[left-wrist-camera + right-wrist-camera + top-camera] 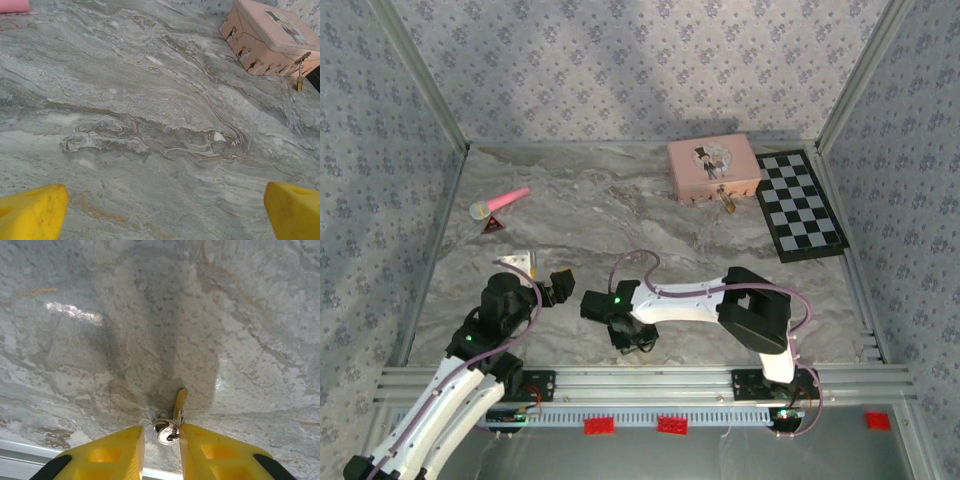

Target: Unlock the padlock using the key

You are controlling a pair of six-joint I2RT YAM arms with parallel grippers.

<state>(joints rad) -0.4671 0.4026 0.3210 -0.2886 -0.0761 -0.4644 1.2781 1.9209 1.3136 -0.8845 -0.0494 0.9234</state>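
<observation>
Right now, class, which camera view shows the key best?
The right wrist view: the key lies on the table between the right gripper's yellow fingers. From the top camera, that gripper covers it.

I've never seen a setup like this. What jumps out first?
Probably the pink tin box with a cartoon couple at the far side of the marble table, a tiny padlock hanging off its front. Beside it lies a checkerboard. Nearer, the right end effector pinches a small key.

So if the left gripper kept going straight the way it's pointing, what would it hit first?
Probably bare grey marbled tabletop; the left gripper stands open over it. Farther along, right of centre, sits the pink tin box with its small brass padlock.
</observation>
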